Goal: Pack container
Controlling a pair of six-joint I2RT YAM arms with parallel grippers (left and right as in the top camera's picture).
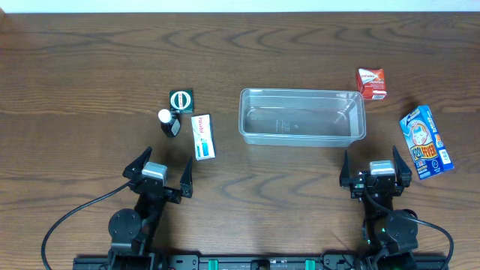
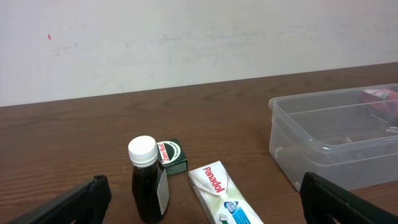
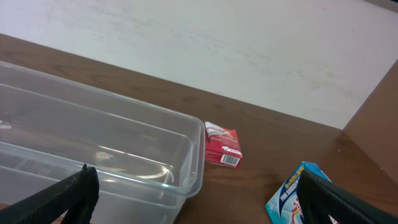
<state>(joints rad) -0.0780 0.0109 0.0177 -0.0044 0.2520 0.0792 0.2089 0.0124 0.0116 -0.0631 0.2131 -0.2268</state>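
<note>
The clear plastic container (image 1: pixel 302 117) sits empty at the table's middle; it also shows in the left wrist view (image 2: pixel 336 134) and the right wrist view (image 3: pixel 93 149). Left of it lie a white Panadol box (image 1: pixel 202 136) (image 2: pixel 221 193), a dark bottle with a white cap (image 1: pixel 169 121) (image 2: pixel 148 180) and a small green box (image 1: pixel 181 100) (image 2: pixel 172 155). A red box (image 1: pixel 371 82) (image 3: pixel 222 144) and a blue box (image 1: pixel 426 141) (image 3: pixel 292 196) lie to the right. My left gripper (image 1: pixel 159 174) (image 2: pixel 202 205) and right gripper (image 1: pixel 377 172) (image 3: pixel 199 199) are open and empty, near the front edge.
The dark wooden table (image 1: pixel 90 67) stretches to a white wall at the back. Cables run from both arm bases at the front edge.
</note>
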